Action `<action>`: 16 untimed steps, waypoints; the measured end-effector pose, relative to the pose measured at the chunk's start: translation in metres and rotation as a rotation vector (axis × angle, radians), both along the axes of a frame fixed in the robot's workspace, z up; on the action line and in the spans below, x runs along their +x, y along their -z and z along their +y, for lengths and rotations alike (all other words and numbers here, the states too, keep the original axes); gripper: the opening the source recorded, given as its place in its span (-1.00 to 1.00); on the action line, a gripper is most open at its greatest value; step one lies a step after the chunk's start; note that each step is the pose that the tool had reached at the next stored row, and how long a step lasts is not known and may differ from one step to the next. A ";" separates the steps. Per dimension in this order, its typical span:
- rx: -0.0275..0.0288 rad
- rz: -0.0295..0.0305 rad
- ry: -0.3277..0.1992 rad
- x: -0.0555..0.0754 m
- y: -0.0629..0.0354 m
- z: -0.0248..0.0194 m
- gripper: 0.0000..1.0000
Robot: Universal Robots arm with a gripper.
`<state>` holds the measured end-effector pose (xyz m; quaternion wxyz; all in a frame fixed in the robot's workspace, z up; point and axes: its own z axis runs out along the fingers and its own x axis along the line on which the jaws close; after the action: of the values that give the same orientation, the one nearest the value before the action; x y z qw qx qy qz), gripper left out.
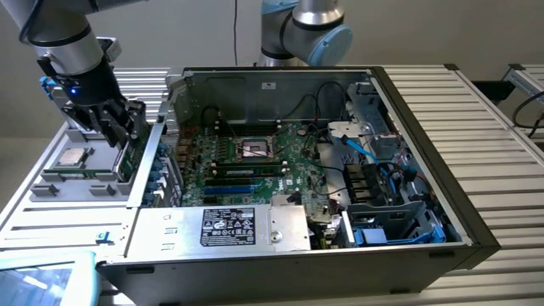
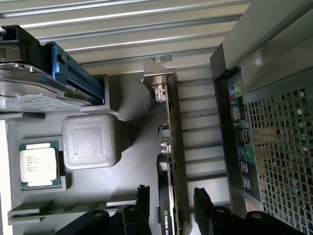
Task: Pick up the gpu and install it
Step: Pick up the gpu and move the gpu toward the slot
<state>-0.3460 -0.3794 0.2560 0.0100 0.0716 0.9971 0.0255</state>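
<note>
The gpu [image 2: 172,132] stands on edge in a slot of the grey parts tray [image 2: 127,171], its silver end bracket [image 2: 157,73] at the far end. In the exterior view its green board [image 1: 127,158] shows just below my fingers, at the tray's edge beside the computer case. My gripper [image 2: 172,199] is down over the card and open. One black finger [image 2: 143,198] stands on each side of the card, with a narrow gap between pad and card. From outside, the gripper [image 1: 116,127] hangs low over the tray at the exterior view's left.
The tray also holds a processor [image 2: 39,164], a ribbed translucent block [image 2: 90,139] and a grey drive in a blue carrier [image 2: 54,85]. The open computer case [image 1: 425,191] lies close beside the tray, with the motherboard [image 1: 246,166] and power supply [image 1: 229,226] inside.
</note>
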 end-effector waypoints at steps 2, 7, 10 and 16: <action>0.0000 0.0000 0.002 0.000 0.0037 0.0001 -0.01; 0.0001 -0.0001 0.006 0.000 0.0129 0.0002 -0.01; 0.0000 0.0000 0.007 0.000 0.0155 0.0002 -0.01; 0.0003 0.0000 0.007 0.000 0.0158 -0.0007 -0.01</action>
<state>-0.3460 -0.3801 0.2402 0.0101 0.0751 0.9968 0.0256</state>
